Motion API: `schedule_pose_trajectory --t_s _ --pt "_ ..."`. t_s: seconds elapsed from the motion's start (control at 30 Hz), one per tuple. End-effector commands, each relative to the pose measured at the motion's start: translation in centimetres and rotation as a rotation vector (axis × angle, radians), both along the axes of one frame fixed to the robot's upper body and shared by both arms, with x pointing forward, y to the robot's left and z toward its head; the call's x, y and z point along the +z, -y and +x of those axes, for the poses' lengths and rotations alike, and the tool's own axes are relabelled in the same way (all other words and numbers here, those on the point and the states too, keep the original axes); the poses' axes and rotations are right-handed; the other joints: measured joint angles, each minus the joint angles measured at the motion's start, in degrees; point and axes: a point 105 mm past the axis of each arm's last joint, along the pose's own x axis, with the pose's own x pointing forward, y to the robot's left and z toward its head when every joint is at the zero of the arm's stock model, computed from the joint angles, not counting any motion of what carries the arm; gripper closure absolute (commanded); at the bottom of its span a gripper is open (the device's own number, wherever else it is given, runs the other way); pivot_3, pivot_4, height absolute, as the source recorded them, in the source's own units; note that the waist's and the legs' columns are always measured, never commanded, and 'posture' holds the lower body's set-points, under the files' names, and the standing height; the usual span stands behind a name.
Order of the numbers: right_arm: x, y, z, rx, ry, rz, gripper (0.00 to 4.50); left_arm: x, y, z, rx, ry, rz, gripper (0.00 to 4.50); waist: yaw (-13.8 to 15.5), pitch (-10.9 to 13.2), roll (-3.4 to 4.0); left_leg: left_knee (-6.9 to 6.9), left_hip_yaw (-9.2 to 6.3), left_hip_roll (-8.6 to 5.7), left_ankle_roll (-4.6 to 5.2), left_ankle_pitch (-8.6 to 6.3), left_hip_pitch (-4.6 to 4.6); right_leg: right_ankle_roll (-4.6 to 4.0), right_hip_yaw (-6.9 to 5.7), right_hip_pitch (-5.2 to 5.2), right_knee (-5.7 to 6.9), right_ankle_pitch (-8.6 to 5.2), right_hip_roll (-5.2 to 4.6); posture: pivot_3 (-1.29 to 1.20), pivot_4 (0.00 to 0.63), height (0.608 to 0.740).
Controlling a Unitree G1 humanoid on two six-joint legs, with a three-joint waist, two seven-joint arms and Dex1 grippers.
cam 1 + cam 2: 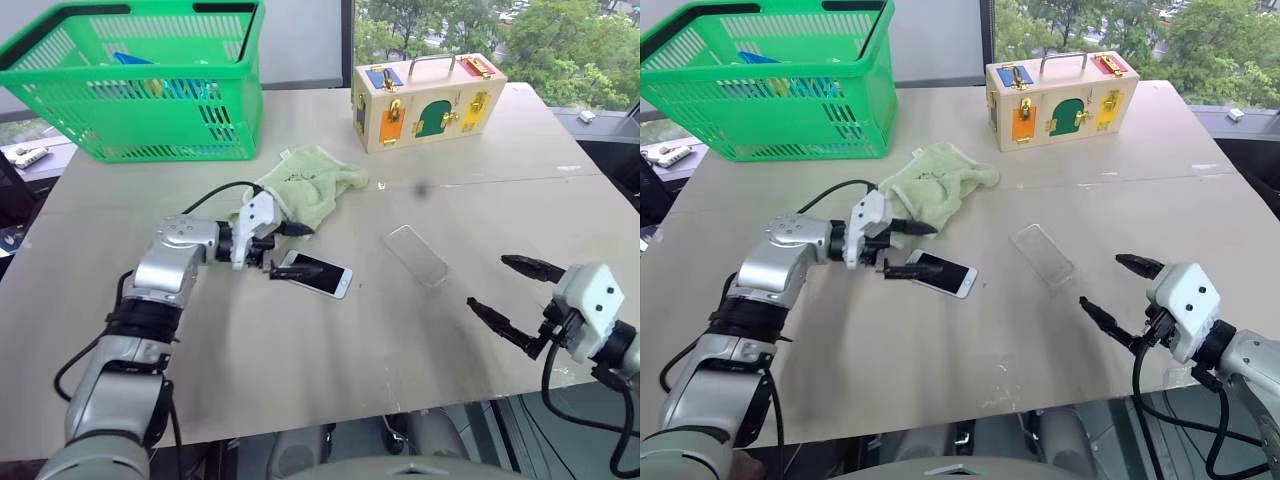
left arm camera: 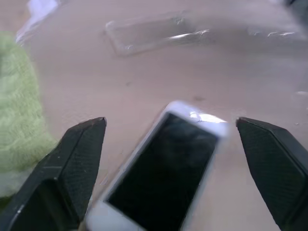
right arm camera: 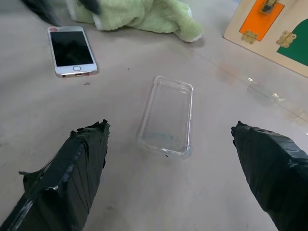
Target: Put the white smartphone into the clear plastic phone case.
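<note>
Now the left gripper [image 1: 284, 250], released, straddles the white smartphone [image 1: 317, 273], angled downward.

The smartphone [image 1: 318, 274] lies flat on the tabletop [image 1: 300, 370], left of centre. The phone case [image 1: 416, 254] lies to its right, apart from it. A cloth [image 1: 308, 183] sits just behind the smartphone, and a basket [image 1: 140, 85] stands further back at the left. A wooden box [image 1: 428, 100] stands at the back, behind the phone case. The left hand [image 1: 292, 250] straddles the smartphone's left end, fingers spread. The right hand [image 1: 510, 292] hangs right of the phone case, near the front edge, fingers wide apart.
</note>
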Motion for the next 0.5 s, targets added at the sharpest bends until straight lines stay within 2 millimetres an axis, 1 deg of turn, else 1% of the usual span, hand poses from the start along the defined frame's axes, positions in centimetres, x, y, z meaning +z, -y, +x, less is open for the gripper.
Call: schedule_pose_trajectory --t_s 0.03,0.07,0.13,0.2,0.27,0.3,0.33,0.4,0.43,0.5 --pt "1.0 -0.2 -0.7 -0.011 0.045 -0.008 0.00 3.0 -1.2 3.5 0.213 0.197 -0.018 0.03 0.2 0.0 -0.07 0.01 -0.01 0.00 0.00 0.00 -0.01 0.01 -0.01 0.00 0.02 0.00 0.01 0.00 0.150 0.740" --pt "1.0 -0.4 -0.7 -0.012 0.043 -0.006 0.00 2.2 -1.8 4.5 0.273 0.243 0.078 0.03 0.1 0.0 -0.07 0.01 0.00 0.01 0.00 0.00 -0.02 0.01 -0.01 0.00 0.01 0.00 0.02 0.00 0.150 0.740" --pt "1.0 -0.5 -0.8 -0.011 0.042 -0.003 0.00 0.5 -2.8 5.7 0.356 0.275 0.236 0.03 -0.3 0.0 -0.07 0.00 0.03 0.00 0.00 0.00 0.04 0.01 0.06 0.01 0.02 0.01 0.02 0.00 0.150 0.740" --pt "0.9 -0.6 -0.7 -0.008 0.041 -0.001 0.00 -0.9 -3.3 6.2 0.389 0.260 0.315 0.03 -0.6 0.0 -0.08 0.00 0.07 -0.02 0.00 0.00 0.08 0.02 0.10 0.04 0.02 0.01 0.01 0.00 0.150 0.740" --pt "1.1 -0.6 -0.4 -0.002 0.047 -0.002 0.00 -2.4 -3.4 6.1 0.392 0.217 0.337 0.53 -0.7 0.0 -0.09 0.01 0.07 -0.02 0.00 0.00 0.08 0.02 0.10 0.04 0.01 0.01 0.00 0.00 0.150 0.740" --pt "1.1 -0.6 -0.3 0.001 0.050 -0.004 0.00 -2.7 -3.5 6.0 0.394 0.203 0.331 0.75 -0.7 0.0 -0.10 0.01 0.06 -0.01 0.00 -0.01 0.06 0.02 0.09 0.04 0.01 0.01 0.00 0.00 0.150 0.740" --pt "1.2 -0.6 -0.3 0.003 0.052 -0.004 0.00 -2.9 -3.5 6.0 0.395 0.196 0.326 1.19 -0.7 -0.1 -0.09 0.01 0.05 0.01 0.00 -0.01 0.09 0.02 0.08 0.05 0.02 0.01 -0.02 0.00 0.150 0.740" --pt "1.3 -0.6 -0.2 0.007 0.055 -0.003 0.00 -2.2 -4.2 6.1 0.428 0.210 0.283 2.18 -0.6 -0.1 -0.09 0.01 0.02 0.03 0.01 0.00 0.12 0.01 0.06 0.06 0.06 0.01 -0.03 0.00 0.150 0.740" --pt "1.3 -0.6 -0.2 0.012 0.057 -0.003 0.00 -1.7 -4.8 6.1 0.454 0.223 0.251 2.65 -0.7 -0.1 -0.09 0.05 0.00 0.05 0.00 0.00 0.12 0.00 0.05 0.05 0.14 0.01 -0.03 0.00 0.150 0.740" --pt "1.4 -0.8 -0.1 0.025 0.064 0.001 0.00 0.1 -6.2 6.1 0.514 0.271 0.158 3.59 -1.1 -0.1 -0.09 0.06 0.00 0.06 0.00 0.00 0.14 0.00 0.05 0.04 0.22 0.01 -0.04 0.00 0.150 0.740"
